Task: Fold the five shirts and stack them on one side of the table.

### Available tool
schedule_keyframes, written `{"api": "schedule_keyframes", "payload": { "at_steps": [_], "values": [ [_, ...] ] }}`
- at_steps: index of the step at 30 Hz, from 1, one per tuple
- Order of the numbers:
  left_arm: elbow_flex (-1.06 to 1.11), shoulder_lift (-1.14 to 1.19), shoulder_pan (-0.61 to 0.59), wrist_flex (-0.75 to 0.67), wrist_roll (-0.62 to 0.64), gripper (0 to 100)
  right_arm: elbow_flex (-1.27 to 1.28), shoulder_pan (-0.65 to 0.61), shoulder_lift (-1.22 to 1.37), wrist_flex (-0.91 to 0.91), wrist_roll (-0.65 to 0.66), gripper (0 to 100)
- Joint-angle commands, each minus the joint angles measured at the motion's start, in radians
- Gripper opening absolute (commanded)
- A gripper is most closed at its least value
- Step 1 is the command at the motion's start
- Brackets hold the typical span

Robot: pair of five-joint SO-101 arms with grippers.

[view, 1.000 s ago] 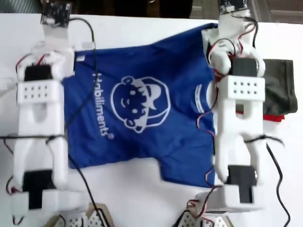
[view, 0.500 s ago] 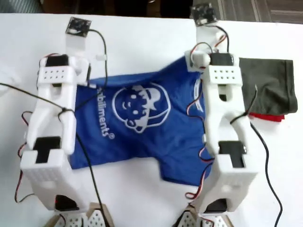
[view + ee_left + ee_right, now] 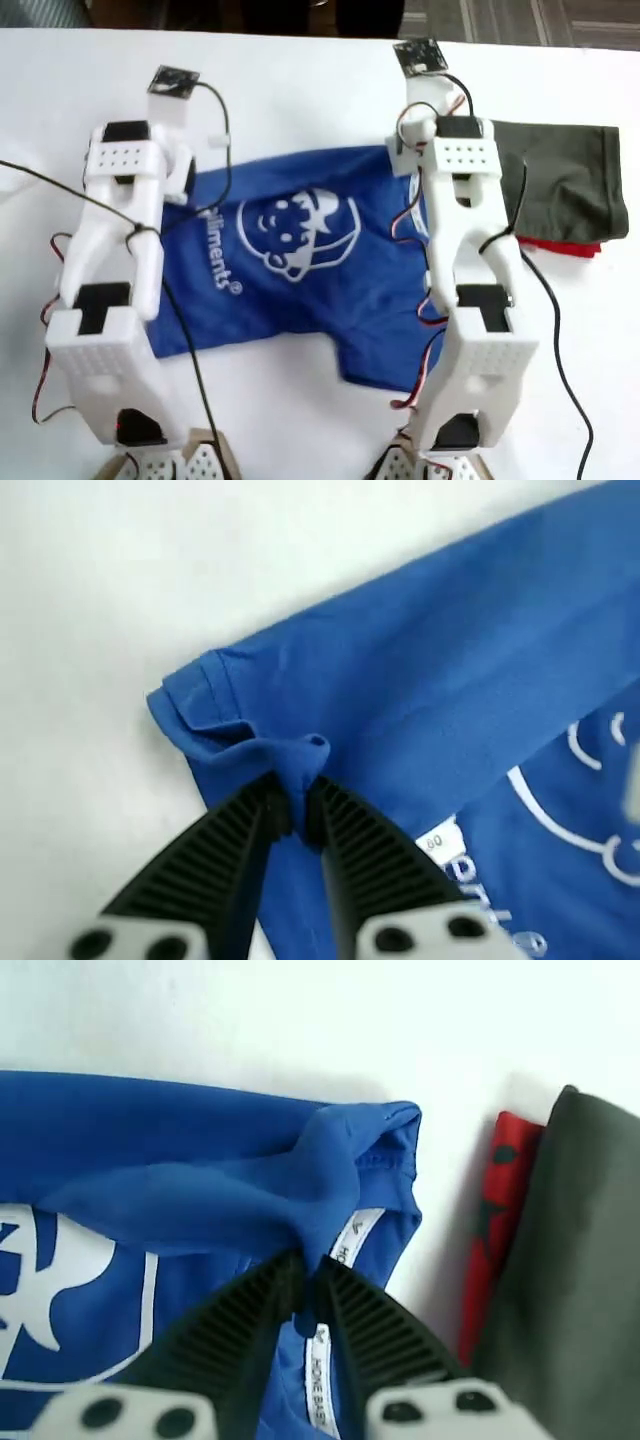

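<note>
- While its near half lies flat on the white table (image 3: pixel 300 90), the blue T-shirt (image 3: pixel 300 285) sits printed side up. Its far edge is drawn in toward the cartoon face print (image 3: pixel 295 232). To me this looks like a fold just begun, not one finished.
- At the hem-end corner of that far edge, the left gripper (image 3: pixel 295 805) is clamped narrow on a small peak of blue cloth. It pinches a gathered tuck and not the bare edge, likely so the thin fabric cannot slip free.
- At the collar-end corner, the right gripper (image 3: pixel 308 1268) is likewise closed tight on a bunch of blue fabric, just by the neck label (image 3: pixel 352 1235).
- Holding both corners at once seems meant to keep the edge straight and level when it is carried over the print.
- Just beside the T-shirt's collar end, a folded dark grey shirt (image 3: pixel 565 180) rests on a red shirt (image 3: pixel 560 246). That is apparently the stack this one will join.
- Judging by that pile, the job is short of halfway.
</note>
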Motion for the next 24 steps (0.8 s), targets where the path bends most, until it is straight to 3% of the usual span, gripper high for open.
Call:
{"api": "schedule_keyframes", "payload": {
  "at_steps": [1,12,24],
  "values": [
    [-0.036,-0.103,0.014,0.071,0.003,3,-0.034,0.005,-0.133,0.053,0.000,1.9],
    [0.298,-0.413,0.018,0.083,0.002,3,0.038,0.076,-0.398,0.292,0.058,1.9],
    [0.707,-0.809,0.018,0.081,-0.055,3,0.713,0.099,-0.947,0.229,0.199,2.0]
  ]
}}
